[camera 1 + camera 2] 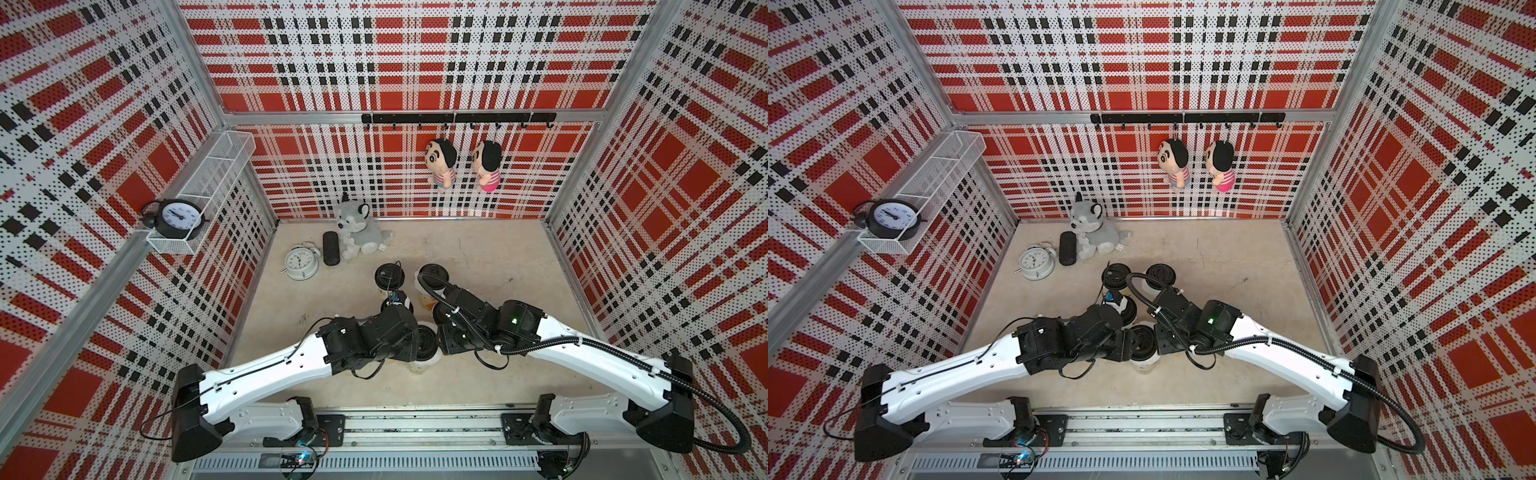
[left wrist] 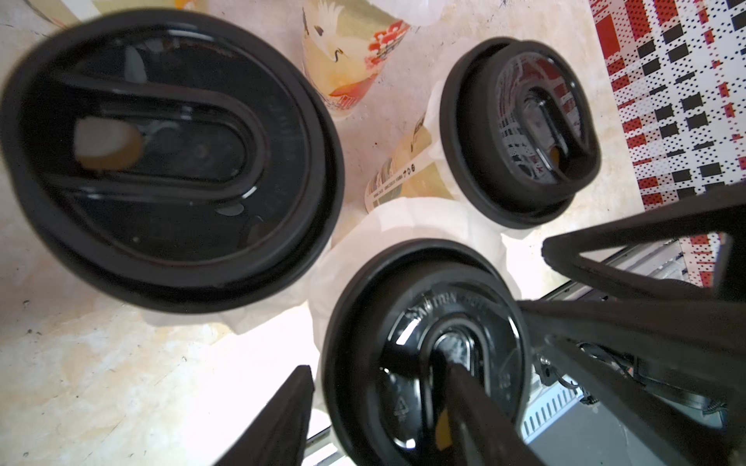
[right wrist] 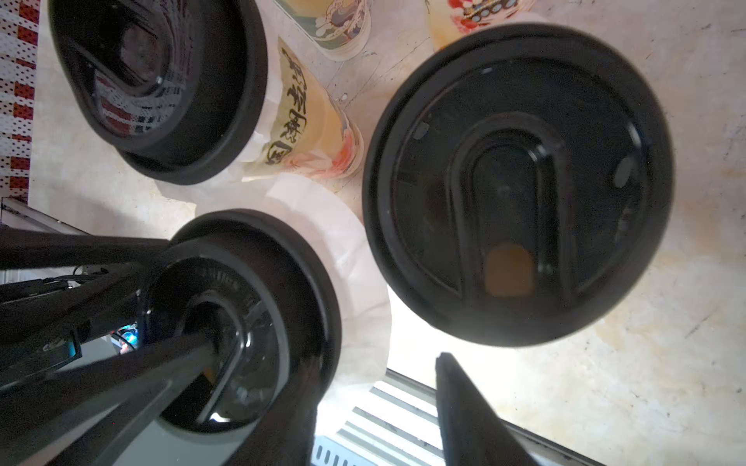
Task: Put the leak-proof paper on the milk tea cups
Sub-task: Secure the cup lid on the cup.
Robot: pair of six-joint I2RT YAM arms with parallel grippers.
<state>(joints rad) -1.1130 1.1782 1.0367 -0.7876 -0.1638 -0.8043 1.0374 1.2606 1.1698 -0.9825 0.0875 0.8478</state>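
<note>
Your right claw point(image 3: 375, 363), about half open, and your left claw point(image 2: 375, 367), half-wide astride the rim, meet right over the black lid point(image 1: 428, 345) on the milk tea cup point(image 1: 419, 366) nearest the bench's point(image 1: 478, 249) front edge, the leak-proof paper point(image 3: 355, 262) frilling out just beneath, neither arm nearer.

walls point(image 1: 415, 62): red, white, black plaid, dotted | bench point(image 1: 478, 257): mottled beige | lids point(image 2: 173, 161): glossy black | milk tea cups point(image 3: 311, 133): cream, orange-red prints, black lettering | leak-proof paper point(image 3: 355, 250): translucent white | arms point(image 1: 270, 365): white, black joints
</note>
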